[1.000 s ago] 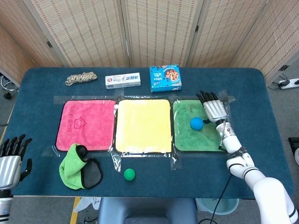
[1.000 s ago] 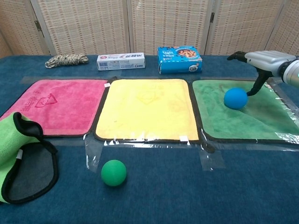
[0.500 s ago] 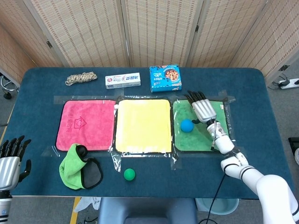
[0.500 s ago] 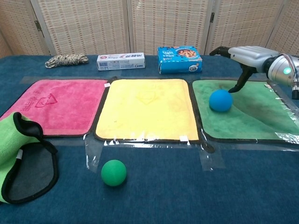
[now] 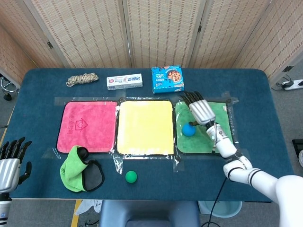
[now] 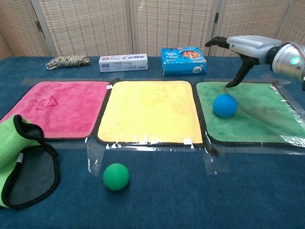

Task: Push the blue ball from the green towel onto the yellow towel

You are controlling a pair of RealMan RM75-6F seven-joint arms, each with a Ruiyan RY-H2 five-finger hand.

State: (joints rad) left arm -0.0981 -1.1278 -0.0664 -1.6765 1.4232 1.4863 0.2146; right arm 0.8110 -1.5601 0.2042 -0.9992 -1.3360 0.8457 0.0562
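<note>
The table carried three towels taped in a row across its middle: the pink towel toward the left edge, the yellow towel in the centre, the green towel toward the right edge. A green cloth lay near the front left corner. Along the back edge sat a blue box, a toothpaste box and a rope. The right hand hung flat over the green towel with fingers spread, holding nothing. The left hand was at the front left corner, fingers apart and empty. The blue ball rested on the green towel, near its left side, below the right hand and apart from it in the chest view. A green ball lay near the front edge.
</note>
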